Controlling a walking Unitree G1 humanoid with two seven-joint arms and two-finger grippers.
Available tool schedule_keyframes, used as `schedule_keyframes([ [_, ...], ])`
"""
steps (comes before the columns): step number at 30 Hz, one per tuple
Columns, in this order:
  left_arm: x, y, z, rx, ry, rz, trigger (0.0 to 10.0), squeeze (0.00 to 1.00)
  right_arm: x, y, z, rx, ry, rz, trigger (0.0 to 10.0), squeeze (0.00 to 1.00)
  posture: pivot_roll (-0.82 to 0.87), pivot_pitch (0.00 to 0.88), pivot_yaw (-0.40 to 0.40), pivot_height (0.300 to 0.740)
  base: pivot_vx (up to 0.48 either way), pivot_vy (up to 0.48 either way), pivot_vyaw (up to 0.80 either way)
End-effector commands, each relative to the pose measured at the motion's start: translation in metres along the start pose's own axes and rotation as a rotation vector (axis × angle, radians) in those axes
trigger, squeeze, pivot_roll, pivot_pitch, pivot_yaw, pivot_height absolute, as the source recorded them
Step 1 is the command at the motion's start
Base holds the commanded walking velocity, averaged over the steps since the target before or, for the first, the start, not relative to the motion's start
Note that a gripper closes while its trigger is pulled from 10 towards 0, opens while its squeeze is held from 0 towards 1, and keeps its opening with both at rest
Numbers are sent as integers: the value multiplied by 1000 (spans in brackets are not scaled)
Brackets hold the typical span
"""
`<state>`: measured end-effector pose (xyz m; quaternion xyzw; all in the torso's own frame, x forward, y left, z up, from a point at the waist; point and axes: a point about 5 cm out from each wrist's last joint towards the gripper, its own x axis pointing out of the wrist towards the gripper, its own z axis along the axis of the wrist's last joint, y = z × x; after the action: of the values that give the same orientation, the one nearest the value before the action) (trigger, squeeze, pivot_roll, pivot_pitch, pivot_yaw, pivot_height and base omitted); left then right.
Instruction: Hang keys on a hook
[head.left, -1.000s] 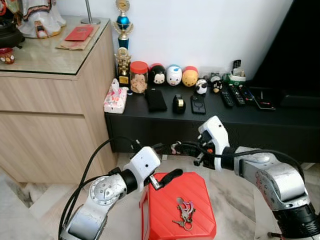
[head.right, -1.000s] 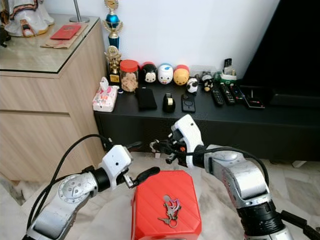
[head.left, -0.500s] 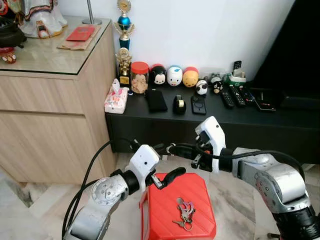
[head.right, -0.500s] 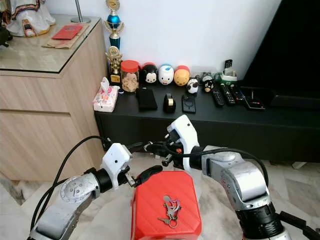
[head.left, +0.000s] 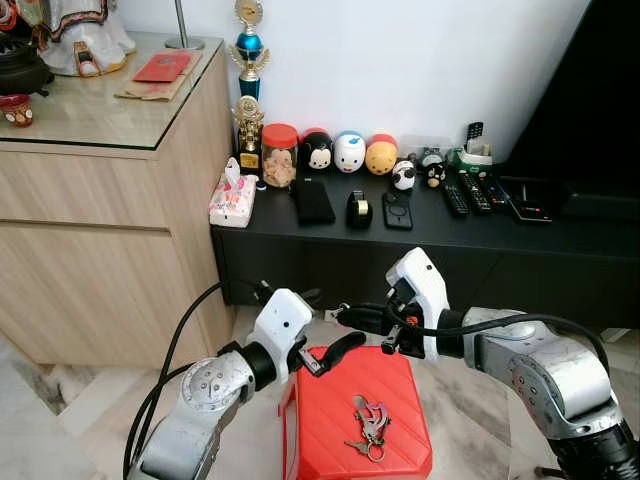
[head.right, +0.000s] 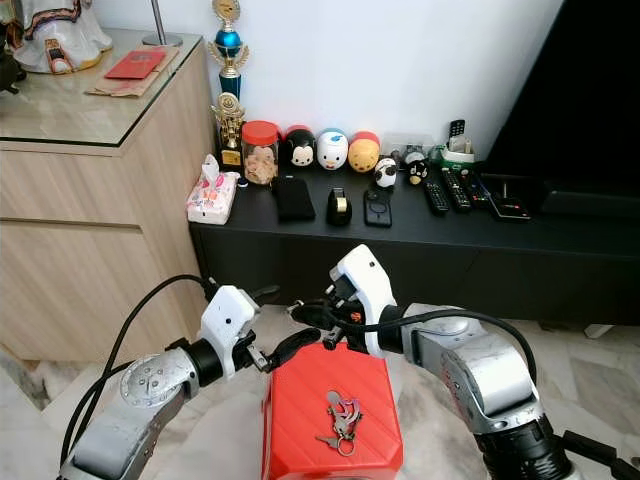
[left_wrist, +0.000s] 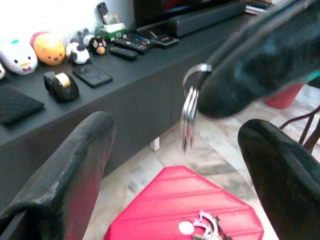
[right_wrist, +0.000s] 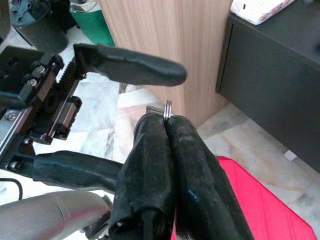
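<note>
A bunch of keys (head.left: 367, 427) lies on the ribbed top of a red stool (head.left: 330, 435), near its front edge and well apart from both tools. Above the stool's rear edge the right tool (right_wrist: 168, 116) has its 2 black fingers pressed together on a small metal ring (left_wrist: 190, 106), which stands on edge between the fingertips and pokes out just past them. The left tool (left_wrist: 175, 150) is spread wide, 1 finger (left_wrist: 70, 165) on each side of the ring, which hangs in the gap between them without touching either. In the head views the 2 tools meet over the stool's rear edge, the left arm (head.left: 215, 385) reaching up from the lower left and the right arm (head.left: 520, 350) coming in from the right. Behind them runs a low black worktop (head.left: 300, 245) against the white wall; along its rear edge stand a red-lidded jar (head.left: 278, 154), 3 round character figures (head.left: 348, 152) and a small panda figure (head.left: 402, 174). Nearer its front edge lie a dark phone (head.left: 312, 199), a tape dispenser (head.left: 358, 209) and, toward its right end, several remote controls (head.left: 472, 190). A tissue pack (head.left: 231, 196) sits at its left end, beside a wooden cabinet (head.left: 100, 230) with a glass top.
</note>
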<state>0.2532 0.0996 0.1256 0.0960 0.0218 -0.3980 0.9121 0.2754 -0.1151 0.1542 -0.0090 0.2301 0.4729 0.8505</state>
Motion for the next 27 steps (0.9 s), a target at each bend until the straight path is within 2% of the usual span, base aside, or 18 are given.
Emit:
schedule_keyframes([
  [1, -3, -2, -8, -28, 36, -9, 8275, 0, -3, 2, 1, -17, 11, -13, 10000, 0, -13, 0, -122, 740, 0, 0, 0],
  [2, -4, -1, -9, -35, 36, -3, 8275, 0, -3, 2, 1, -16, 12, -13, 10000, 0, -13, 0, -122, 740, 0, 0, 0],
  [3, -5, 0, -9, -46, 31, 6, 2157, 0, -2, 3, 1, -15, 12, -11, 10000, 0, -9, 0, -122, 740, 0, 0, 0],
  [4, -5, 0, -8, -67, 19, 15, 0, 0, -1, 3, 0, -14, 14, -9, 10000, 0, -9, 0, -122, 740, 0, 0, 0],
  [10, -5, -2, -6, -117, 1, -2, 0, 0, -1, 4, -1, -15, 19, -6, 10000, 0, -6, 0, -122, 740, 0, 0, 0],
  [11, -5, -2, -5, -134, -4, -6, 7098, 0, 0, 4, -1, -15, 19, -6, 10000, 0, -7, 0, -122, 740, 0, 0, 0],
  [12, -5, -3, -5, -148, -10, -11, 9725, 0, 0, 4, -2, -14, 20, -6, 10000, 0, -7, 0, -122, 740, 0, 0, 0],
  [14, -4, -2, -3, -161, -20, -8, 10000, 0, 0, 4, -2, -13, 21, -6, 10000, 0, -8, 0, -121, 740, 0, 0, 0],
  [27, 1, -4, 0, -169, -42, -19, 10000, 0, 3, 7, -6, 1, 30, 8, 10000, 0, -7, 0, -123, 740, 0, 0, 0],
])
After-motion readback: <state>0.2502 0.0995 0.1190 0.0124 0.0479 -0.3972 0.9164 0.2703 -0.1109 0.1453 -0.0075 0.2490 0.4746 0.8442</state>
